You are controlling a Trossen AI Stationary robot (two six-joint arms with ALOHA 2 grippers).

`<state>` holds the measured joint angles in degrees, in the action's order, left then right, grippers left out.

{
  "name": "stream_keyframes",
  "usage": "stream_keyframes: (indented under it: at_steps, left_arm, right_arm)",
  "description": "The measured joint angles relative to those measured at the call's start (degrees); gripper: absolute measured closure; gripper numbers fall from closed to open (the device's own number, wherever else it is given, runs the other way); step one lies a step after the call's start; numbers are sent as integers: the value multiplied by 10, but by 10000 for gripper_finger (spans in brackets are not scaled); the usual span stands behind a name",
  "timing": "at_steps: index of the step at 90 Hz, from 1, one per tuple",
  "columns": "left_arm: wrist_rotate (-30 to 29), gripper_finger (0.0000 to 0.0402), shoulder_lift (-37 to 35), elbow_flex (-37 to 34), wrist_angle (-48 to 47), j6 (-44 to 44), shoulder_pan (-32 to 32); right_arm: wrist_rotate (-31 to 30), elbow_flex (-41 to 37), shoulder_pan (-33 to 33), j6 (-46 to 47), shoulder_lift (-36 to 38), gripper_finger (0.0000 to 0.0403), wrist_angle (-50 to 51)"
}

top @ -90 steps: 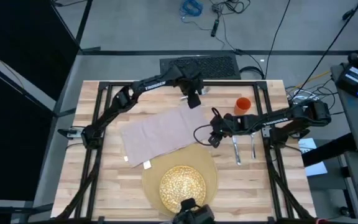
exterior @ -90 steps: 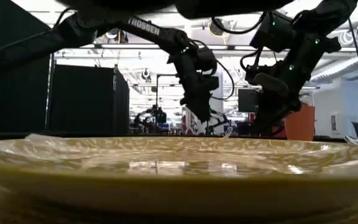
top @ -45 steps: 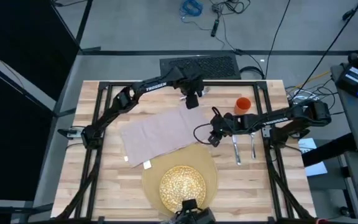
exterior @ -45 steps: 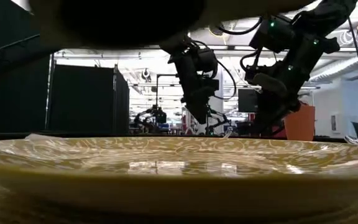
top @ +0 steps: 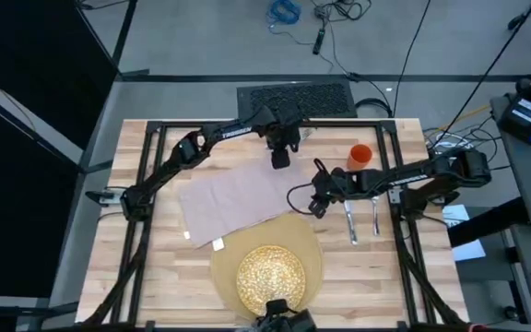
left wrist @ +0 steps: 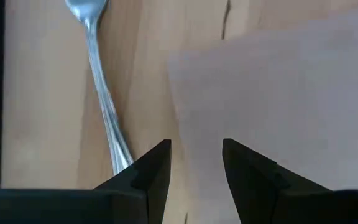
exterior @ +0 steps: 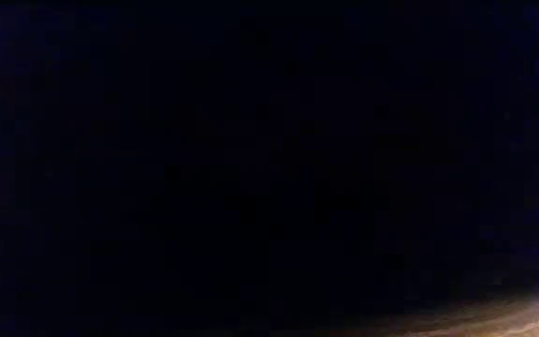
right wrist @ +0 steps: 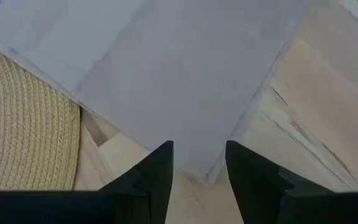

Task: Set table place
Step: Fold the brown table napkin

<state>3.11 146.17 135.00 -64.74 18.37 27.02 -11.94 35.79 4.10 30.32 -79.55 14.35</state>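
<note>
Pale planks of the table (top: pixel 155 267) fill the high view inside a black frame. On it lie, by size, the napkin (top: pixel 233 198), its long axis slanting from the near left up toward the far right, the round placemat (top: pixel 312 244) at the near edge with the plate (top: pixel 270 274) on it, the orange cup (top: pixel 360 156), and two pieces of cutlery (top: pixel 350 219) lying side by side, long axes running near to far.

Both grippers sit at the napkin's right end. Ahead of the left gripper (left wrist: pixel 196 163), whose fingers (left wrist: pixel 151 174) stand apart and hold nothing, the napkin's far corner lies before the right finger and a fork (left wrist: pixel 101 87) lies lengthwise beyond the left one; the high view does not show that fork clearly. Fingers (right wrist: pixel 154 171) of the right gripper (right wrist: pixel 199 165) are also apart and empty, the napkin's edge between them, the woven placemat off to one side.

Only darkness shows in the low view.
</note>
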Motion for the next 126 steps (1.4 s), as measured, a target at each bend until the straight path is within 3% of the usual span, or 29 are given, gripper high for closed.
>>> stream_keyframes:
  at_steps: [30,61,91,126]
  left_arm:
    - [7,270,0,0,-12,16,2]
    - [66,270,0,0,-35,20,24]
    - [26,270,-12,0,-55,31,13]
    - [38,270,-50,0,-75,30,-5]
  right_arm:
    - [0,0,-1,8,0,271,-4]
    - [2,0,-1,6,0,271,-8]
    - [3,0,-1,-6,0,271,-8]
    - [3,0,-1,-6,0,271,-8]
